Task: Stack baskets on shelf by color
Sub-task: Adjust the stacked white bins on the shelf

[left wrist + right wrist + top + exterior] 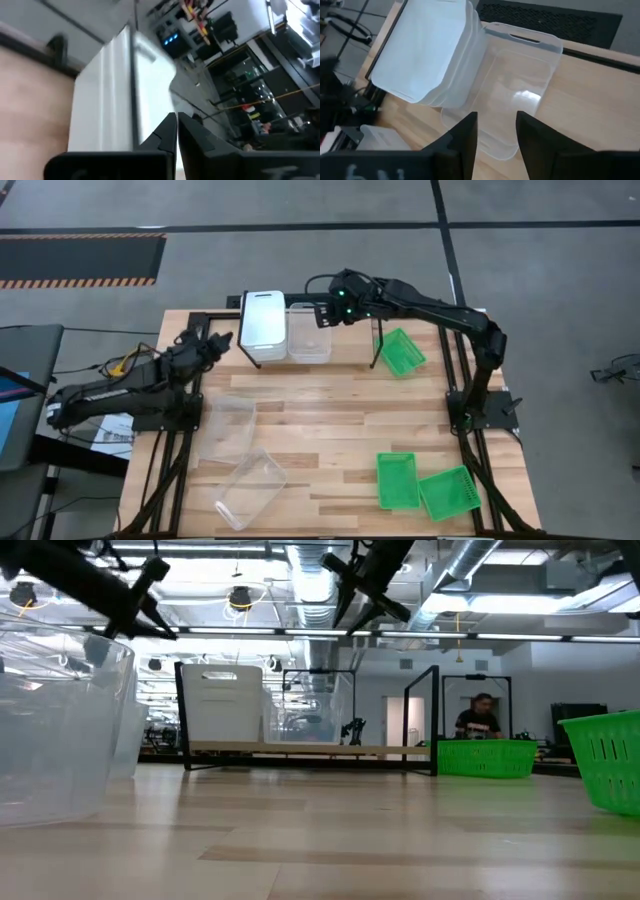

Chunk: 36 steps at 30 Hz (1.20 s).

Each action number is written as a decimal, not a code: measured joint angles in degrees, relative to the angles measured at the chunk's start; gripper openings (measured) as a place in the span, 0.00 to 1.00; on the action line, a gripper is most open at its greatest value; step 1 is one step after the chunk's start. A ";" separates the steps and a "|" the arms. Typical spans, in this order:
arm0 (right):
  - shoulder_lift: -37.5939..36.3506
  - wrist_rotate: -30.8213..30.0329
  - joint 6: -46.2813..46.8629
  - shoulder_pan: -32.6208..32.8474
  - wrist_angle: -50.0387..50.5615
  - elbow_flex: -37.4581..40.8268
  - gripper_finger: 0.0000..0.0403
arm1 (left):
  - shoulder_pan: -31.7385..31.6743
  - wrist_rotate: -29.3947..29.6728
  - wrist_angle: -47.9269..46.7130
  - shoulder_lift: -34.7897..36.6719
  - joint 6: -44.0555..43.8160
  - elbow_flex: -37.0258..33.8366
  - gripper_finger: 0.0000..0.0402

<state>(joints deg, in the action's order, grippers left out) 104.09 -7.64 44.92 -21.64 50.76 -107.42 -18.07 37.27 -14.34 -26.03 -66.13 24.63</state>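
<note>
Two pincers work at the far edge of the counter [330,405]. The right pincer [322,311] hangs over the shelf [345,340] with its fingers [465,135] apart and nothing between them, directly above a clear basket [309,332] that sits on the shelf board. Touching that basket at its 9 o'clock is a stack of white baskets [264,325], also on the shelf. The left pincer [222,340], fingers pressed together and empty, is raised just at 9 o'clock of the white stack.

Farther out, one green mesh basket [402,351] lies tilted on the counter at 3 o'clock of the shelf. Two more green mesh baskets [397,479] lie side by side near the counter's edge at 5 o'clock. Two clear baskets [251,488] rest on the counter at 7 o'clock, one beyond the other, the nearer one askew. In the room beyond the counter a person [481,716] shows behind the green basket in the low view.
</note>
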 joint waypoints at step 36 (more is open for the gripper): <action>0.11 0.02 -10.51 0.23 0.97 0.00 0.30 | -52.84 -55.34 -15.48 -45.93 41.64 28.56 0.00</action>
<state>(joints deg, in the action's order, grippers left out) 104.20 -7.62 34.41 -21.41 51.73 -107.42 -70.91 -18.07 -29.82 -71.97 -24.49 53.19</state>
